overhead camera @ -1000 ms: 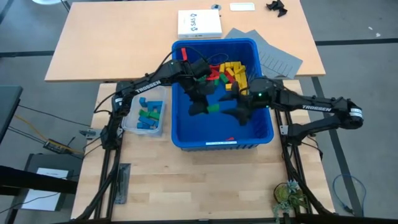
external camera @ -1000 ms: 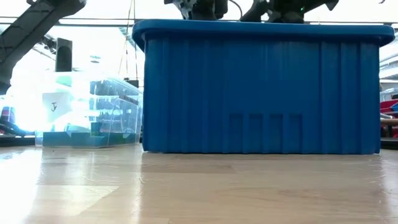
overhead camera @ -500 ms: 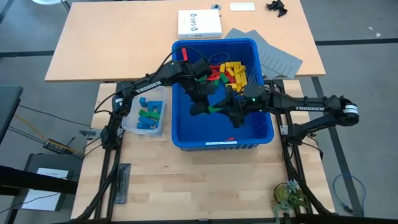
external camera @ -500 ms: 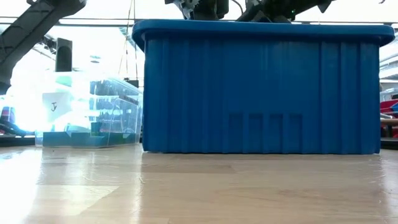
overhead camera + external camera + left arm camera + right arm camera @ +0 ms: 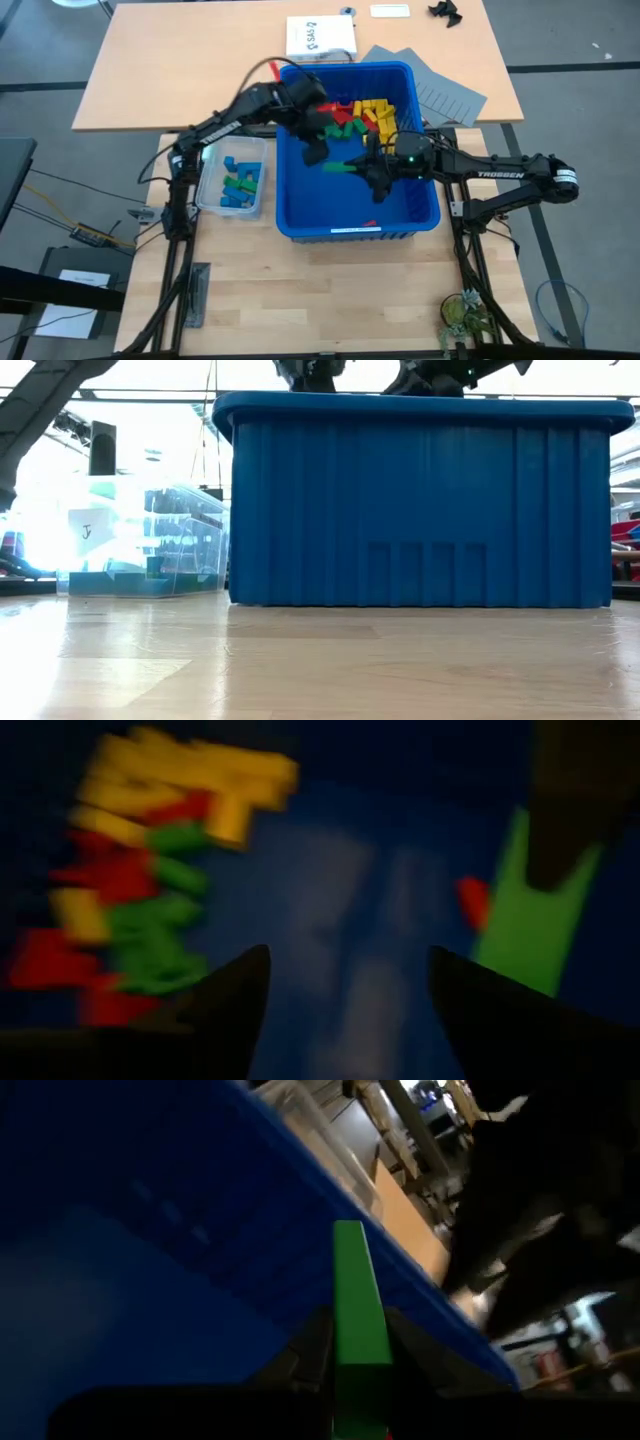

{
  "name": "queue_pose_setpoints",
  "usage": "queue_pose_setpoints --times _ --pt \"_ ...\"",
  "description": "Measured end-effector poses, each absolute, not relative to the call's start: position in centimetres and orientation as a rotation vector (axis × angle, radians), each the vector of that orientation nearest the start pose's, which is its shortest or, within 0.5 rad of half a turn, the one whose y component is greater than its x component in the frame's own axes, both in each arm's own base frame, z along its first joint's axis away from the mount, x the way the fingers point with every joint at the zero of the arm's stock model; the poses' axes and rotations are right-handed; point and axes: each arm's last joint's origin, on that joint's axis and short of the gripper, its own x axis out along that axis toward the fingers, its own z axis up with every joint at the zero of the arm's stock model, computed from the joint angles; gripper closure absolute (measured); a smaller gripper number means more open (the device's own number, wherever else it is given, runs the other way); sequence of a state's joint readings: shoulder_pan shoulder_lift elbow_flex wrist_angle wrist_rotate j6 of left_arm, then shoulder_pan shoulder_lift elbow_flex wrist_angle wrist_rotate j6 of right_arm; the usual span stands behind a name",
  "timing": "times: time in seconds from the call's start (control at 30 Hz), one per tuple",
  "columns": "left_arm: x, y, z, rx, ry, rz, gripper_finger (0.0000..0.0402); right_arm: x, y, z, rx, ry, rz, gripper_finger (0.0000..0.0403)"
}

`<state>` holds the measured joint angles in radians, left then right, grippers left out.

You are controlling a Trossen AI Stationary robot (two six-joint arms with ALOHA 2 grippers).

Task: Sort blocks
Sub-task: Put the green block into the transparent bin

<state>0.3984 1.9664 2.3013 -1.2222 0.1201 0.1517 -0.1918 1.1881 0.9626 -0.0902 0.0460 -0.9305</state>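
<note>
White lettering reading TROSSEN runs along the right arm, and a white box (image 5: 321,37) on the far worktop (image 5: 180,70) carries blue print too small to read. The right gripper (image 5: 352,167) pinches one long green block (image 5: 338,167) between its fingers inside the large blue bin (image 5: 425,205), the block's long axis pointing out past the fingertips toward the left arm. The left gripper (image 5: 345,982) hangs over the bin with its fingers spread and nothing between them, beside the heap of red, yellow and green blocks (image 5: 362,115). One clear tub (image 5: 232,185) just left of the bin holds blue and green bricks.

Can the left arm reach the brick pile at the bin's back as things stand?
Probably yes. The left gripper hangs open and empty inside the blue bin, beside the brick pile, nothing between. The right gripper, shut on a green brick, sits clear of that path.
</note>
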Motion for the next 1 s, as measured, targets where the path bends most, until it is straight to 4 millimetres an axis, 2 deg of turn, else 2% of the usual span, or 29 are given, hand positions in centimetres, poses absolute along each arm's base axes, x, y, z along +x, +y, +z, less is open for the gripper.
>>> queue_pose_setpoints --times 0.1,0.2,0.3,0.43,0.7,0.87,1.0 --pt "35.3 14.1 43.1 -0.011 0.811 0.280 0.0131 26.1 -5.6 32.5 -0.750 0.364 -0.134 0.0351" --pt "34.7 12.7 44.3 0.074 0.799 0.342 0.0137 26.0 -6.4 33.0 -0.591 0.315 -0.207 0.0351" --pt "35.1 11.4 44.3 0.143 0.814 0.371 0.0140 25.9 -7.1 33.3 -0.450 0.262 -0.240 0.0351" --pt "36.2 10.0 44.0 0.209 0.809 0.360 0.0141 25.7 -7.8 34.1 -0.313 0.207 -0.203 0.0351" --pt "36.9 9.0 43.9 0.232 0.787 0.332 0.0141 25.7 -7.9 34.8 -0.270 0.186 -0.159 0.0351" --pt "37.4 8.5 43.6 0.202 0.773 0.221 0.0141 25.6 -8.2 35.2 -0.275 0.162 -0.174 0.0351" --pt "37.3 8.4 43.3 0.197 0.795 0.205 0.0141 25.6 -8.2 35.4 -0.280 0.145 -0.174 0.0351"
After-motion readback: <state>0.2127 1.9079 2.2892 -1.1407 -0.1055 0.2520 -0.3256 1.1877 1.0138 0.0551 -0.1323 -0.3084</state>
